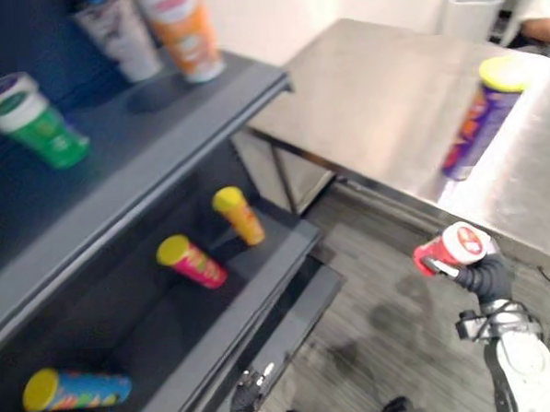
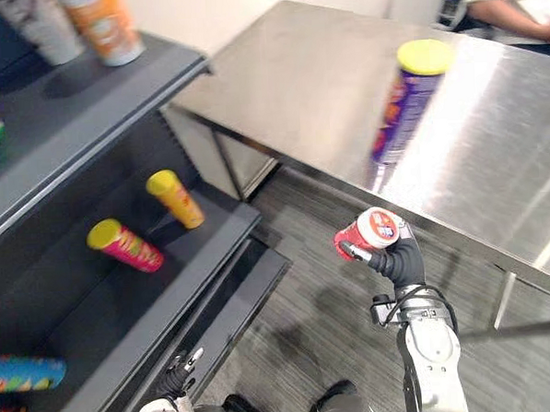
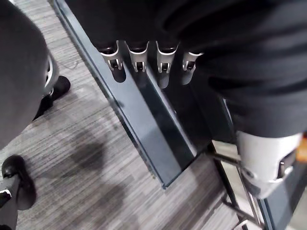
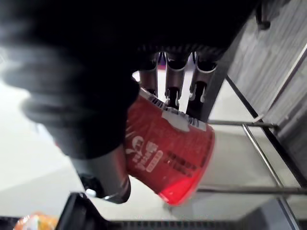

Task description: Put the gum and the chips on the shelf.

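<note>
Right eye view: the right hand point(image 2: 399, 258) grips one red gum tub point(image 2: 369, 231) over open floor point(image 2: 299, 306) between the shelf point(image 2: 96, 132) edge and the counter point(image 2: 296, 85) edge. One purple chips can point(image 2: 401, 102) stands near that counter edge. The left hand point(image 3: 138, 57) hangs slack-fingered by the shelf's foot.

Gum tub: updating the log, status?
Right hand shut on gum tub, above floor between table and shelf. Left hand open, low by shelf. Chips can standing on table. Way to shelf open.
</note>
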Motion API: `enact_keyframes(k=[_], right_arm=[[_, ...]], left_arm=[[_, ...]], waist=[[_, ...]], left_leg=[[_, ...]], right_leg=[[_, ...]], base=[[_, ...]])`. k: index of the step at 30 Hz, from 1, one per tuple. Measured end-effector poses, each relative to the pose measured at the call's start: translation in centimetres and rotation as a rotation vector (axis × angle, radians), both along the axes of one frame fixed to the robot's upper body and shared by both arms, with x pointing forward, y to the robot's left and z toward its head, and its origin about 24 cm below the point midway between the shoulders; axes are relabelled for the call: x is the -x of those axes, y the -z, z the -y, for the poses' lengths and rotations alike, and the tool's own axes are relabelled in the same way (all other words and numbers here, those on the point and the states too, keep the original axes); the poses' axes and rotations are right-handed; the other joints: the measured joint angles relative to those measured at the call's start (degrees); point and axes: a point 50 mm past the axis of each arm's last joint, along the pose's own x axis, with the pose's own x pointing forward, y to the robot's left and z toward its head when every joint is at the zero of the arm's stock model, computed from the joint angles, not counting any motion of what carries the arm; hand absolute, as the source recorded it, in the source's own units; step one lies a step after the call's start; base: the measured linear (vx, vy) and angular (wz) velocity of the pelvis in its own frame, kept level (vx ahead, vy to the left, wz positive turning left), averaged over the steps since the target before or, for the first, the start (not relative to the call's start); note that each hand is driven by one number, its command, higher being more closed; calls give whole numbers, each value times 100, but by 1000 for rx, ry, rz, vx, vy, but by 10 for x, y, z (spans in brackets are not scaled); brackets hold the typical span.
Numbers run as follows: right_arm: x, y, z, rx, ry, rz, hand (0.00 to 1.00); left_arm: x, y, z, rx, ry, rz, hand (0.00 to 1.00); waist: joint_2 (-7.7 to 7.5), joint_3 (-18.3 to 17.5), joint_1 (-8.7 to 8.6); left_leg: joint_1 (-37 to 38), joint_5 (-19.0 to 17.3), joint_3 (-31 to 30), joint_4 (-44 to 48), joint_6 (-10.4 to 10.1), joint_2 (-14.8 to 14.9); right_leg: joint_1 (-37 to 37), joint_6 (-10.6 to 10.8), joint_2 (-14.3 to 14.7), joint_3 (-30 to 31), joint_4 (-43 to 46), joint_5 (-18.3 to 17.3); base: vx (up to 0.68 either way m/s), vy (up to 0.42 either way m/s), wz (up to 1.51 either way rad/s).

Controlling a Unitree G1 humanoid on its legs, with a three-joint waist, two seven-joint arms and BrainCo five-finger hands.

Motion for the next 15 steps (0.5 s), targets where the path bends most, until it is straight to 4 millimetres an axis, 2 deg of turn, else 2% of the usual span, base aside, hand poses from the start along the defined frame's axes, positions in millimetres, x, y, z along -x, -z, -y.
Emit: enact_keyframes(k=[1,2,4,5,6,7,10,13,15], right_arm=[[0,2,-2,-10,-4,-4,100],[-1,4,-7,-28,-14,-13,100],[-2,11,-22,-67,-69,-35,100],[-2,12,-26,-75,-82,-37,100],[-2,14,-31,-87,-98,-45,100],[0,17,-34,-93,-109,-59,100],[7,26,-32,-95,-101,-104,100],[19,40,-28,-111,-77,-182,100],[29,49,-26,-160,-60,-233,100]], left_arm=[[-1,0,0,-2,0,3,0],[-1,0,-2,-8,0,-1,0],[0,-1,-14,-44,7,-5,0],[0,-1,-15,-47,8,-7,0],[3,0,-20,-61,8,-20,0],[6,1,-24,-71,7,-36,0],[8,2,-29,-91,-2,-50,0],[7,2,-31,-101,-3,-54,0],[7,1,-35,-124,6,-56,0]], waist=[[15,-5,-15],[-62,48,-26],[-347,168,18],[-405,213,36],[-446,262,55],[-459,286,61],[-466,432,47],[-509,464,18],[-570,538,-117]], left_leg=[[-49,2,-83,-129,2,-70],[-104,1,-167,-200,6,-154],[-81,-125,-221,18,168,-256],[-47,-201,-202,152,182,-242],[-31,-465,-189,477,175,-135],[-52,-723,-166,775,150,-21],[-112,-1172,-78,1258,68,158],[-125,-1269,-89,1263,118,50],[-119,-1301,-336,1234,139,-104]], right_leg=[[-33,35,-24,-31,15,26],[-44,70,-66,-78,18,48],[30,143,-250,-6,119,110],[71,146,-302,45,165,112],[106,152,-327,153,211,116],[108,176,-329,251,235,131],[68,248,-350,487,247,175],[71,221,-490,540,311,152],[30,39,-582,1041,527,57]], base=[[-99,211,79],[-78,174,53],[-61,164,25],[-27,116,-17],[-12,85,-34],[-15,77,-37],[-52,76,-33],[-83,127,4],[-78,133,55]])
